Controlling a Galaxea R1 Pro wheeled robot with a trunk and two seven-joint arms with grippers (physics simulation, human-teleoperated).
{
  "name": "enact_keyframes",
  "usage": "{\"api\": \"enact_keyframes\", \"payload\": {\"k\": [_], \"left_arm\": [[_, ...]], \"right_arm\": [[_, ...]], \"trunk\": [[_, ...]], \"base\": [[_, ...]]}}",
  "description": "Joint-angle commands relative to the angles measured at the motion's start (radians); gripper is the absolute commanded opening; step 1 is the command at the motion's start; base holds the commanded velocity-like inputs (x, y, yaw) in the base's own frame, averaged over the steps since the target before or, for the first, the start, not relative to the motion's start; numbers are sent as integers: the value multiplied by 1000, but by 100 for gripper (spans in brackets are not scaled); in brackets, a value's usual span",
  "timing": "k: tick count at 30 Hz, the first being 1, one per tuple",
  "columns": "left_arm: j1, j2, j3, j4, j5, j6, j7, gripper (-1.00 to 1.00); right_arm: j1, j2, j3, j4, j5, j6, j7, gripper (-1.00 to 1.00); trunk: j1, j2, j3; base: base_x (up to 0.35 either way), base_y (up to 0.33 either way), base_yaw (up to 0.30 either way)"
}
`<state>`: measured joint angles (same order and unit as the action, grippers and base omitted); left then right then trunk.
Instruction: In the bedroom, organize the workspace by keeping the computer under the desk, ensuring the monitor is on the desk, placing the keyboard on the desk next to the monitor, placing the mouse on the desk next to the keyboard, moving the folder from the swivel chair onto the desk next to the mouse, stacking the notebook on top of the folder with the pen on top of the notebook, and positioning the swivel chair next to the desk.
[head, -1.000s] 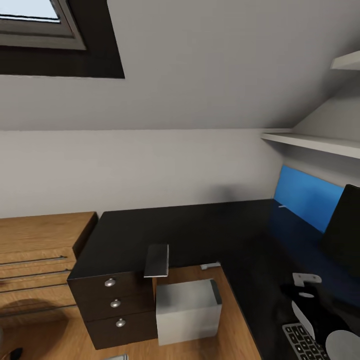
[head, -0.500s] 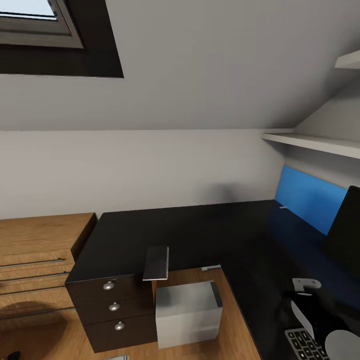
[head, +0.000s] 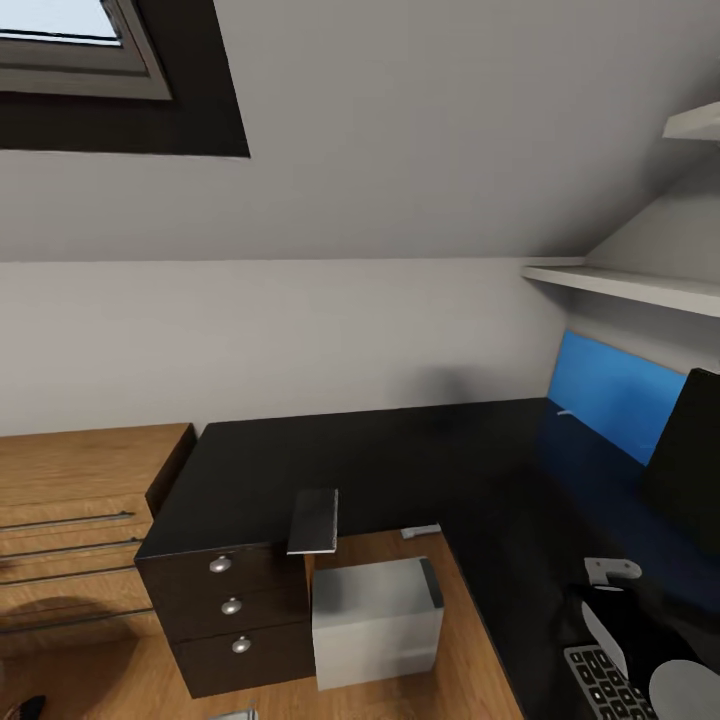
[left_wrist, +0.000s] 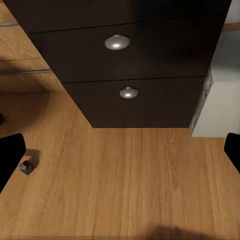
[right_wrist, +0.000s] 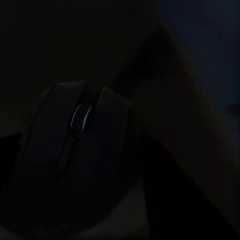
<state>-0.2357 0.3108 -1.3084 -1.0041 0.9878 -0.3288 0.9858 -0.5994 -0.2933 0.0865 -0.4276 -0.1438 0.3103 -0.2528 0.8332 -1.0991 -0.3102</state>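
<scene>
The black-topped desk (head: 400, 460) runs along the wall and turns toward me on the right. The dark grey notebook (head: 313, 521) lies at its front edge above the drawers (left_wrist: 130, 55), and the white pen (head: 421, 531) lies at the inner corner. The grey-white computer (head: 377, 622) stands under the desk. The monitor (head: 692, 470) is at the right edge and the keyboard (head: 603, 685) at the lower right. My right gripper (head: 606, 598) hangs over the desk there, shut on the dark mouse (right_wrist: 75, 150). My left gripper (left_wrist: 120, 155) is open over the oak floor, facing the drawers.
An oak dresser (head: 70, 500) stands left of the desk. A blue wall panel (head: 610, 395) and white shelves (head: 630, 285) are on the right wall. A small dark object (left_wrist: 25, 166) sits on the floor near my left fingers.
The head view swayed a little sideways and came back. Nothing on the desk has moved, but my right hand has shifted slightly.
</scene>
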Motion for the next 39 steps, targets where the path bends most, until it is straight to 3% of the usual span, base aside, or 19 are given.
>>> {"api": "enact_keyframes", "payload": {"k": [1, 7, 8, 26, 29, 31, 34, 39], "left_arm": [[-2, 1, -5, -2, 7, -5, 4, 100], [-2, 1, -6, -2, 6, -5, 4, 100], [-2, 1, -5, -2, 6, -5, 4, 100], [-2, 1, -5, -2, 9, -5, 4, 100], [-2, 2, -5, -1, 15, -5, 4, 100], [-2, 1, -5, -1, 22, -5, 3, 100], [-2, 1, -5, 0, 24, -4, 2, 100], [-2, -1, -5, 2, 26, -4, 1, 100]], "right_arm": [[0, -1, 9, -2, -14, 4, -9, -100], [0, 2, 10, -2, -13, 4, -9, -100], [0, 5, 11, -2, -13, 4, -9, 100], [0, 14, 12, -10, -13, -15, -9, 100], [0, 18, 13, -20, -13, -59, -9, 100], [0, 22, 13, -28, -13, -155, -9, 100], [0, 26, 13, -30, -14, -218, -9, 100], [0, 67, 12, -33, -14, -310, -13, 100]], "trunk": [[0, -1, -1], [0, -1, -1], [0, -1, -1], [0, -1, -1], [0, -1, -1], [0, -1, -1], [0, -1, -1], [0, -1, -1]], "base": [[-8, 0, 0], [-2, 0, 0], [0, 0, 0], [0, 0, 0], [0, 0, 0], [0, 0, 0], [0, 0, 0], [0, 0, 0]]}}
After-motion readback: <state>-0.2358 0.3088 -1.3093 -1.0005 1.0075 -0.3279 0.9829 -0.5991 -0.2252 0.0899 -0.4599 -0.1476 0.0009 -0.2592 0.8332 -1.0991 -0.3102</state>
